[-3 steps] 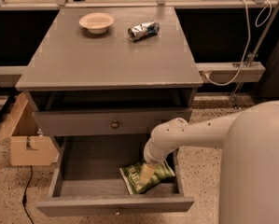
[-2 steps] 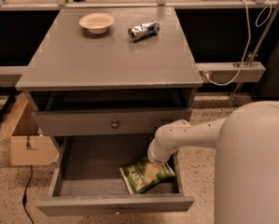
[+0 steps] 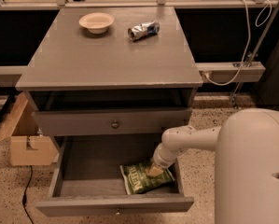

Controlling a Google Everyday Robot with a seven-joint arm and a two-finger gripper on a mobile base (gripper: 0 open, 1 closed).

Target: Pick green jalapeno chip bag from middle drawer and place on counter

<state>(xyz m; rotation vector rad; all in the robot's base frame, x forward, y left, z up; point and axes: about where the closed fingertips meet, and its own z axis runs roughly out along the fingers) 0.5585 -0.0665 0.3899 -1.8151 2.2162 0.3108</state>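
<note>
Clock read with 12 at the far edge of the cabinet.

- Middle drawer (image 3: pixel 85 169): pulled fully out, floor exposed, so the reach from above is unobstructed. The closed drawer front (image 3: pixel 78 123) above it, with its round knob, overhangs only the back of the box.
- Green jalapeno chip bag (image 3: pixel 137 181): lies flat on the drawer floor at about 4 o'clock, near the right wall and front panel, lettering up, slightly skewed.
- Gripper (image 3: pixel 154 170): down inside the drawer at 4 o'clock, resting on the bag's upper right edge. The arm (image 3: pixel 195 138) comes in over the right wall from 3 o'clock, wrist angled steeply down. That approach suits pinching the crinkled edge rather than the flat face. Whether it has clamped on the bag, cannot tell.
- Counter (image 3: pixel 106 64): a pale bowl (image 3: pixel 96 22) at 11 o'clock and a crumpled silver-and-blue drink can (image 3: pixel 143 30) at 1 o'clock. The middle and the 6 o'clock edge look the likely set-down area.
- Judgement: grasp stage; the lift and transfer are not yet done. Risk: bag slipping on the lift, or catching on the knobbed drawer front.
- Cardboard box (image 3: pixel 29 146) on the floor at 9 o'clock, out of the way.
</note>
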